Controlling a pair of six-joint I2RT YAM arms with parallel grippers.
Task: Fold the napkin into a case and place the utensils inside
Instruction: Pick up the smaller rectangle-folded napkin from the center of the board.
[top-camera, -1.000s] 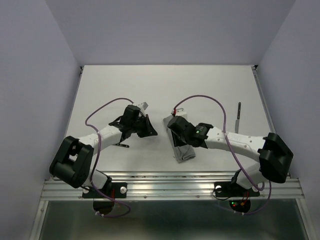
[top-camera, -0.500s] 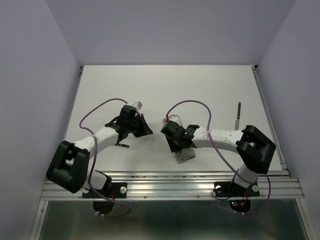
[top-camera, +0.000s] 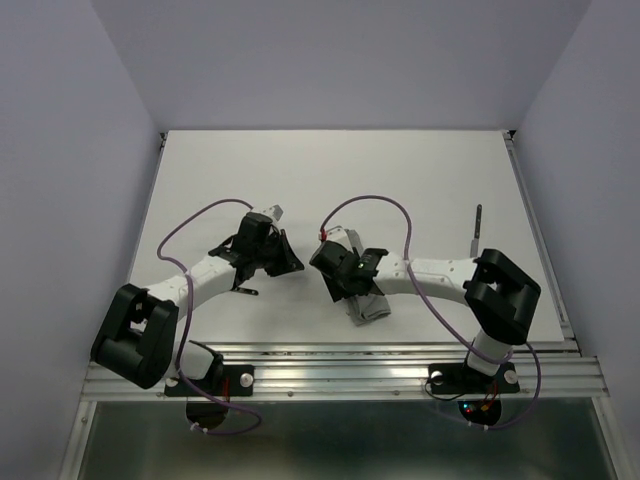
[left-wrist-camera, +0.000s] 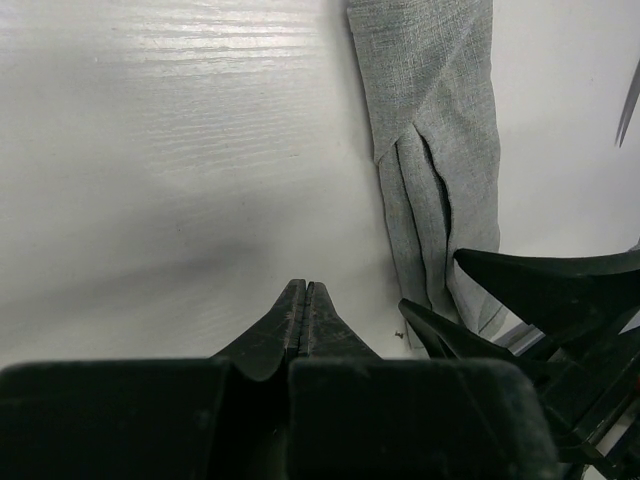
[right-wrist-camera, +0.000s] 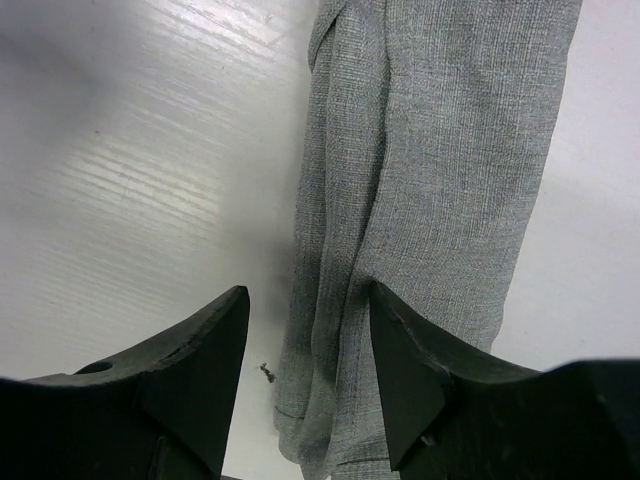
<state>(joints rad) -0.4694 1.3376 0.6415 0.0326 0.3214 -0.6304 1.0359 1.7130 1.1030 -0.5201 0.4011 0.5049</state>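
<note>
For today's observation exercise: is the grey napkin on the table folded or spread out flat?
Folded. The napkin lies as a narrow strip with overlapping layers and lengthwise creases, clear in both wrist views.

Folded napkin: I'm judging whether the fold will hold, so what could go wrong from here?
1. The right pincer hangs open over the loose layered edge of the folded napkin; closing or sliding there could pull the pleats apart.
2. The left pincer, shut, sits close beside the right one; a sideways move could make them collide.
3. One utensil lies far to the right, so fetching it leaves the fold unheld.
</note>
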